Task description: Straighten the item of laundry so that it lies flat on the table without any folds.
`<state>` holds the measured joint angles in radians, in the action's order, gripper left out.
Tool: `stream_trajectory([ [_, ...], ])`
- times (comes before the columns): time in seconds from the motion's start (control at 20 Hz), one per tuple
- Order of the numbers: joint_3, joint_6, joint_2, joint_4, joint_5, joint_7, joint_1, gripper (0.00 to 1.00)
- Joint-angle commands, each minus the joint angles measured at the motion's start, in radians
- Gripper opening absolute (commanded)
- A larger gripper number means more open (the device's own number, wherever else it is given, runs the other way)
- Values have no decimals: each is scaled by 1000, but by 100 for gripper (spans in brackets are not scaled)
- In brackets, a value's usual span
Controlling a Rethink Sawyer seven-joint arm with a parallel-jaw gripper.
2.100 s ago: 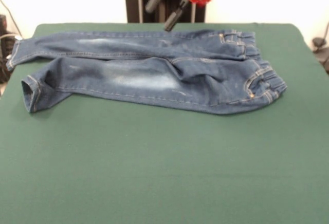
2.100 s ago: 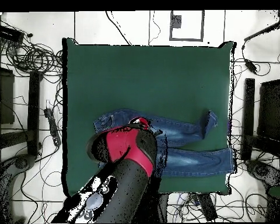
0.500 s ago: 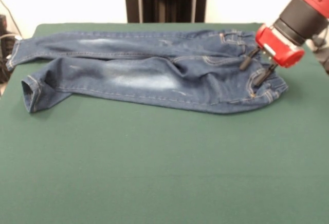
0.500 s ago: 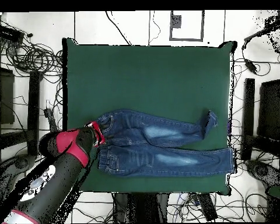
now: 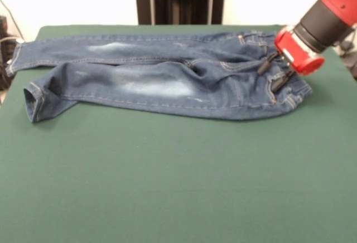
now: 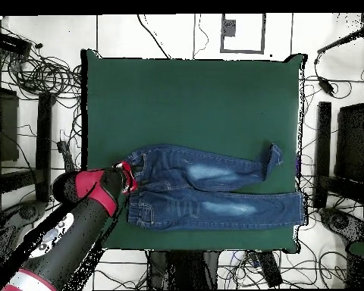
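**Operator:** Where do the jeans (image 5: pixel 167 78) lie, and what is the claw's condition?

**Technician:** The jeans lie across the far half of the table (image 5: pixel 178 176), legs pointing to the front view's left, waistband to its right. The gripper (image 5: pixel 275 72) sits at the waistband with both fingers spread apart, both on the leg side of the gathered band. It grips nothing; the fingertips look to be at or just above the denim.

**Operator:** What could go wrong from here?

**Technician:** Three risks. If the fingers pinch both layers, a pull drags the whole garment without removing folds. A pull toward the right edge could carry the waistband off the table, since it lies near that edge. The near leg's cuff (image 5: pixel 34 101) is turned over; a pull at the waist alone is unlikely to flatten it.

**Operator:** Any obstructions?

**Technician:** None on the tabletop. Cables (image 6: pixel 41 76) and stands surround the table on the floor, well apart from the jeans.
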<state>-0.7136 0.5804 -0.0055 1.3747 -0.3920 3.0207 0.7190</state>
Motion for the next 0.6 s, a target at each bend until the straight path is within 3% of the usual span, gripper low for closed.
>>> stream_trajectory([
  [0.05,170,89,78,-21,-87,245,-10,100],
  [0.4,292,-99,147,-43,-188,238,-34,100],
  [0.6,310,-114,148,-65,-217,232,-33,100],
])
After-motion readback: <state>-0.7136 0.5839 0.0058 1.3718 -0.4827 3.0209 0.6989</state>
